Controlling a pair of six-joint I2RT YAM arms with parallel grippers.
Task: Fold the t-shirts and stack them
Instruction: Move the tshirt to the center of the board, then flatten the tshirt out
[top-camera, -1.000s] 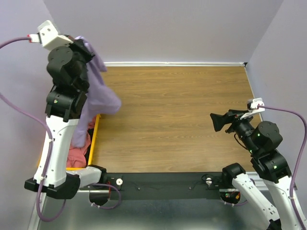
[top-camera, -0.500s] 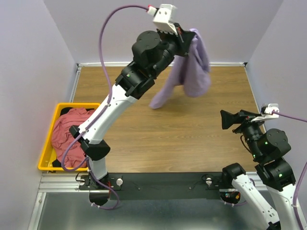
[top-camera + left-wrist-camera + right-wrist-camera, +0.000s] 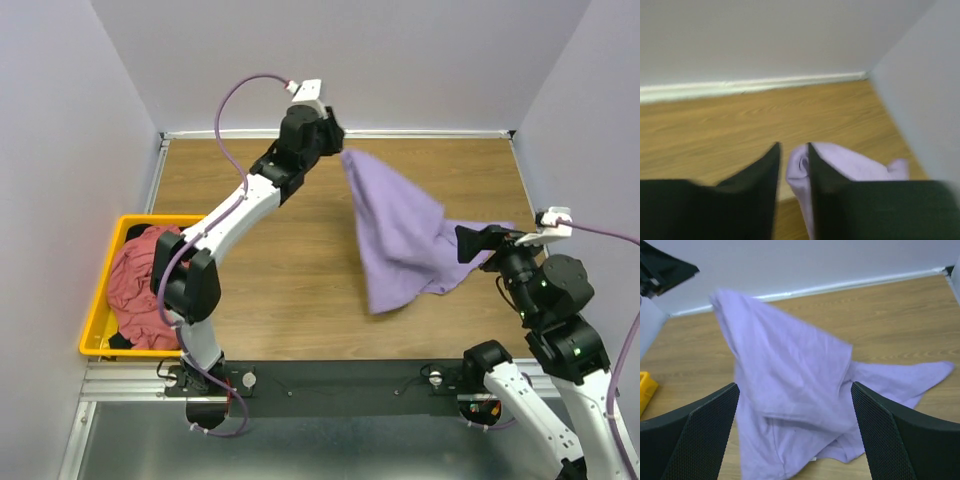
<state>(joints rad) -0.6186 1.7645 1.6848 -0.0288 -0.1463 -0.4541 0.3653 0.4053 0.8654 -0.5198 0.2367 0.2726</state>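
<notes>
The lavender t-shirt [image 3: 400, 235] hangs stretched in the air across the table's right half, from my left gripper [image 3: 338, 150] down toward the right gripper [image 3: 462, 243]. In the left wrist view a rolled edge of the t-shirt [image 3: 799, 167] sits between the parted jaws of the left gripper [image 3: 793, 145], lying against the right finger with a gap to the left one. My right gripper [image 3: 795, 387] stands wide open, with the lavender t-shirt [image 3: 790, 390] spread in front of it and untouched. A red-pink t-shirt [image 3: 140, 280] lies bunched in the bin.
A yellow plastic bin [image 3: 95, 320] stands at the table's near left edge. White baseboard [image 3: 420, 132] and lavender walls close in the wooden table [image 3: 280, 270] at the back and on both sides.
The left arm has swung down from high over the far middle, flinging the lavender t-shirt out to the right. Its jaws have parted. The right arm has barely moved.
</notes>
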